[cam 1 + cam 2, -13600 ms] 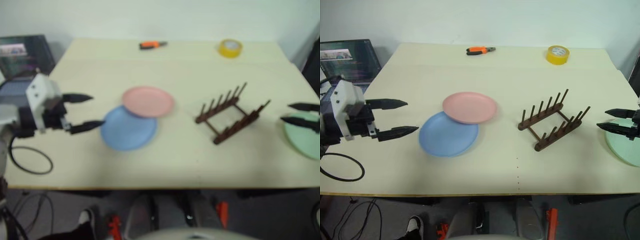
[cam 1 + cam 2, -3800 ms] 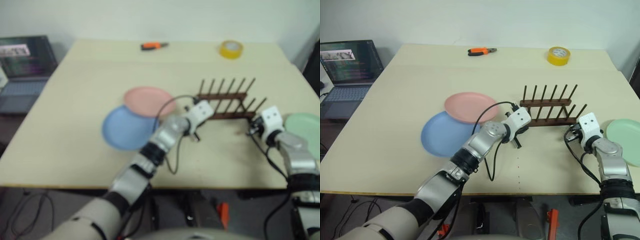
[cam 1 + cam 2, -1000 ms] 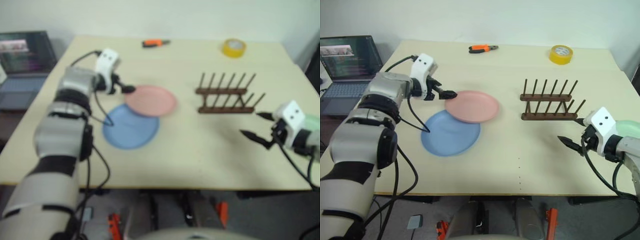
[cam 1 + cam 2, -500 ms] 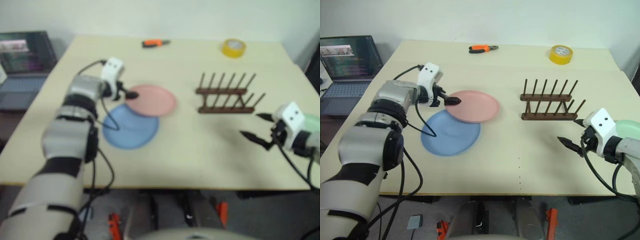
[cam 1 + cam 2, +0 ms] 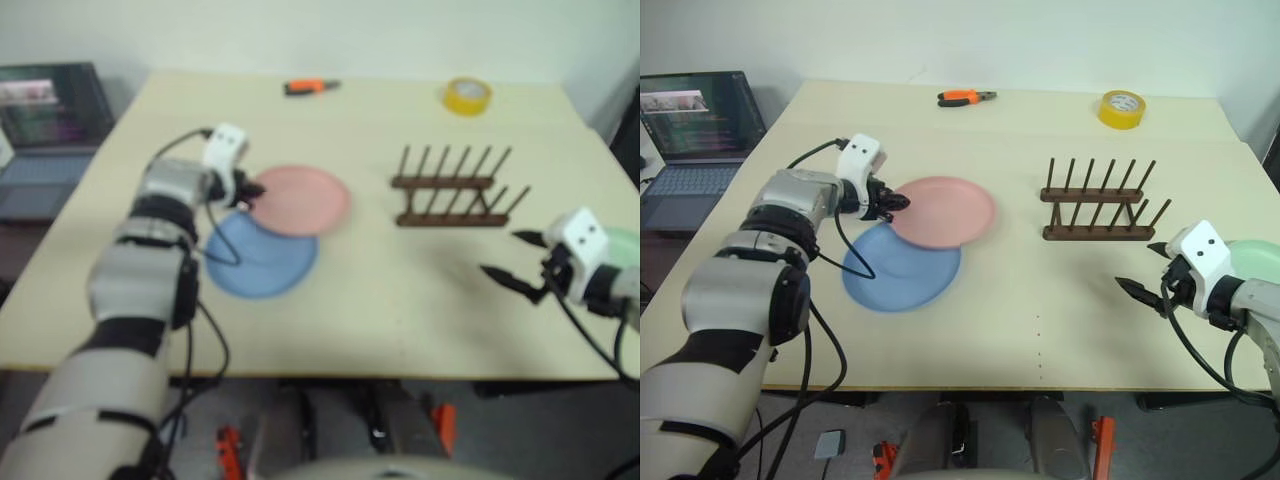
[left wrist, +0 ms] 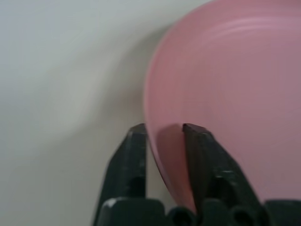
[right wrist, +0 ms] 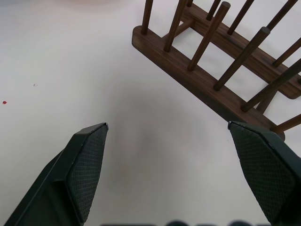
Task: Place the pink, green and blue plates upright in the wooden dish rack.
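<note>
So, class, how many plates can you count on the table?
3. The pink plate lies overlapping the blue plate at the table's left; the green plate sits at the right edge, partly hidden.

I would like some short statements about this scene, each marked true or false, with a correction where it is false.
1. The left gripper is closed on the rim of the pink plate. True.
2. The wooden dish rack already holds one plate. False: its pegs are bare.
3. The pink plate overlaps the blue plate. True.
4. The right gripper grips the green plate. False: it is open, holding nothing.
5. The yellow tape roll lies beside the blue plate. False: it is at the table's far edge.
</note>
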You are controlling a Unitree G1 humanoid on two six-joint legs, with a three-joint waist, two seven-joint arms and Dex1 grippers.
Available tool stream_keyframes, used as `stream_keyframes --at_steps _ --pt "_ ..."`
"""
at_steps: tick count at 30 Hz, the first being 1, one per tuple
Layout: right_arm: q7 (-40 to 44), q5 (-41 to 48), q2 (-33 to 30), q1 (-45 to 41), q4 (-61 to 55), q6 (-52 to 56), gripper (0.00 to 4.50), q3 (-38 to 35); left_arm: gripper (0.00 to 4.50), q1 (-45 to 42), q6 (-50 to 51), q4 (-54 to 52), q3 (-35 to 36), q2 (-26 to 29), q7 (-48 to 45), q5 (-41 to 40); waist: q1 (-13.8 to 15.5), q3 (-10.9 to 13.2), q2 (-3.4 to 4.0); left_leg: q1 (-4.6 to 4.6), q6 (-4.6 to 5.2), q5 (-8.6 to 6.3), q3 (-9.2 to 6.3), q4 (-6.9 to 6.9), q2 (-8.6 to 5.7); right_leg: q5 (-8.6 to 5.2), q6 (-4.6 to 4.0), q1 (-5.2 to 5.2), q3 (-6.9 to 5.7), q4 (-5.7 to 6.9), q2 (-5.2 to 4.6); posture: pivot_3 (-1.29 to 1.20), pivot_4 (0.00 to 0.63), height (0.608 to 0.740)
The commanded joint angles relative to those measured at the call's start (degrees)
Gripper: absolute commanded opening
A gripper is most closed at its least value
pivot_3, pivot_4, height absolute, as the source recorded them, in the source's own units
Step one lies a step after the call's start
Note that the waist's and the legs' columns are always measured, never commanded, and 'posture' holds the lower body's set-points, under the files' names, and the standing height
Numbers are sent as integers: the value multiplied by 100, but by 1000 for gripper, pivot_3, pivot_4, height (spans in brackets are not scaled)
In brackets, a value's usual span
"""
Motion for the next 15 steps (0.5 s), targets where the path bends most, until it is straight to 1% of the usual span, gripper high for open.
stream_keyframes --at_steps 1,15 --pt "-24 -28 -73 -87 -121 -29 4494 -29 12 -33 -32 -92 69 35 -12 23 -2 -1 0 2 0 0 1 0 0 0 0 1 1 0 0 0 150 740" --pt "-57 -27 -24 -175 -117 -56 4494 95 12 -98 -66 -144 126 157 -87 53 -14 -3 0 10 0 0 1 2 1 1 0 7 3 6 1 0 150 740"
